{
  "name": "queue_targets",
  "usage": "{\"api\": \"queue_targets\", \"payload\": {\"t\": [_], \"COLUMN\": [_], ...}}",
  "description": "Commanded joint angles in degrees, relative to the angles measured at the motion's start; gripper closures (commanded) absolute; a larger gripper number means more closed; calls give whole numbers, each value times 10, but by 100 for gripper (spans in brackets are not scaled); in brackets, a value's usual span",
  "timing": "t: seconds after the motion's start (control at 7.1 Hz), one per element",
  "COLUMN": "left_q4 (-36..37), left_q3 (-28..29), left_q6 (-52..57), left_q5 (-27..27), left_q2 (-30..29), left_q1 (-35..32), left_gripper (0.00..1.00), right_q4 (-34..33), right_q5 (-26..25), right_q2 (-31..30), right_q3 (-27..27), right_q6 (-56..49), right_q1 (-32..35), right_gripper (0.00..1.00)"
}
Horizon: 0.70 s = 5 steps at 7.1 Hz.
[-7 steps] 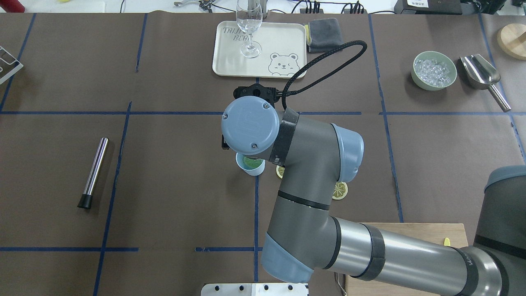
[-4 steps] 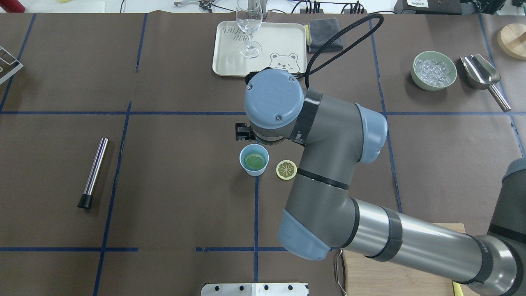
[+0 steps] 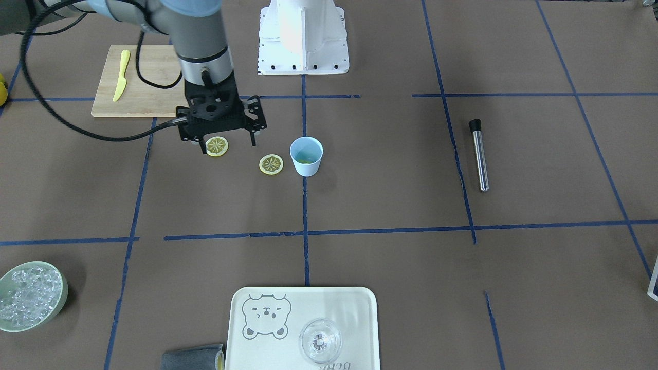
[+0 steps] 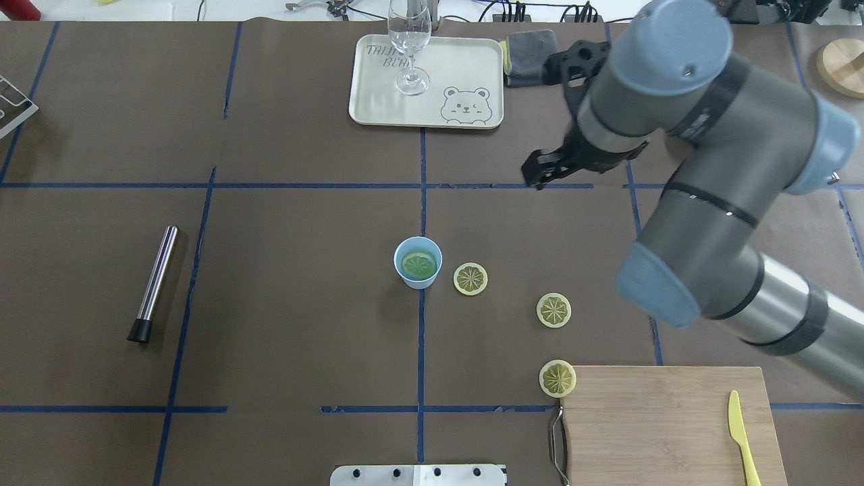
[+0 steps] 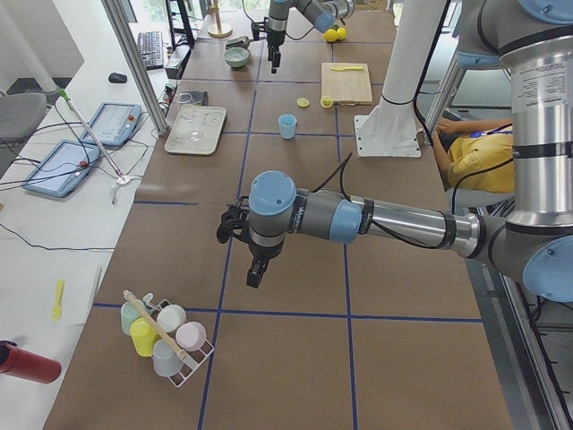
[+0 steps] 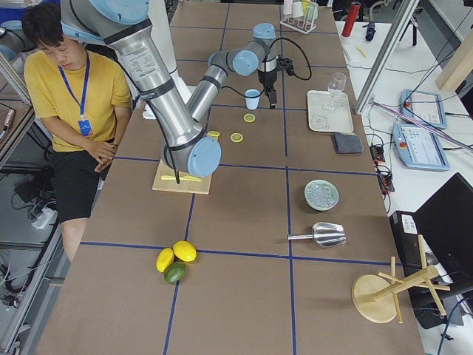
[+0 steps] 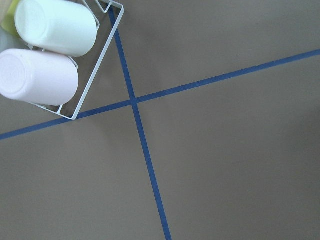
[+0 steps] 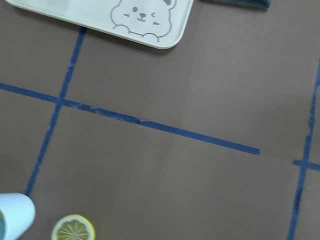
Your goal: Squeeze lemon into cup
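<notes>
The pale blue cup stands upright at the table's middle with a lemon slice lying inside it. It also shows in the front view. Three more lemon slices lie to its right: one beside the cup, one further right, and one at the cutting board's corner. My right gripper is open and empty, raised high, beyond and to the right of the cup. My left gripper hangs over the table's left end near a cup rack; I cannot tell whether it is open.
A cream tray holds a clear glass, with a grey cloth beside it. A steel muddler lies at the left. A cutting board with a yellow knife is at front right. The ice bowl is at far right.
My right arm has moved from over the cup up and away to the far right. The two lemon slices further right on the table have come into view.
</notes>
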Motion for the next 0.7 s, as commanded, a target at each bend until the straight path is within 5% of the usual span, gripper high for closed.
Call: {"api": "queue_targets", "payload": {"t": [0.0,0.28,0.56], "left_q4": [-64,-77,-128], "left_q3": [29,24,22], "left_q6": [2,-3,-5], "left_q5": [-1,18,13], "left_q2": [2,-39,-63], "left_q1": [0,3,13], "left_gripper": [0,0,0], "right_q4": [2,16,17], "right_q5": [34,47,178], "right_q2": [-114,-232,-301], "right_q3": [19,24,24], "right_q6": [-118,-201,-293], "right_q1": [89,179,295], "right_gripper": [0,0,0]}}
